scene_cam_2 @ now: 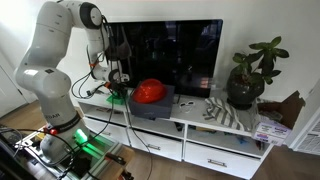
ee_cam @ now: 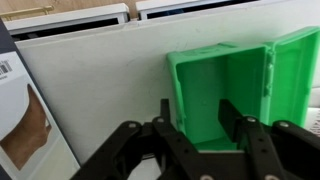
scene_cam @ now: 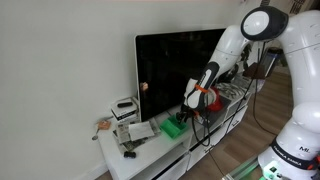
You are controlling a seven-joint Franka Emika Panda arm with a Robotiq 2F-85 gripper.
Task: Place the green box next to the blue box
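The green box lies open on the white TV stand, its hinged lid folded out to the right. My gripper is open just above it: one finger is at the box's left wall and the other is over its inside. In both exterior views the gripper hangs over the green box in front of the TV. The blue box sits on the stand to the side of the green box, with a small gap between them.
A black TV stands close behind. A red object lies on the blue box. A small white-and-grey box and a flat packet sit at the stand's end. A potted plant and a striped cloth are further along.
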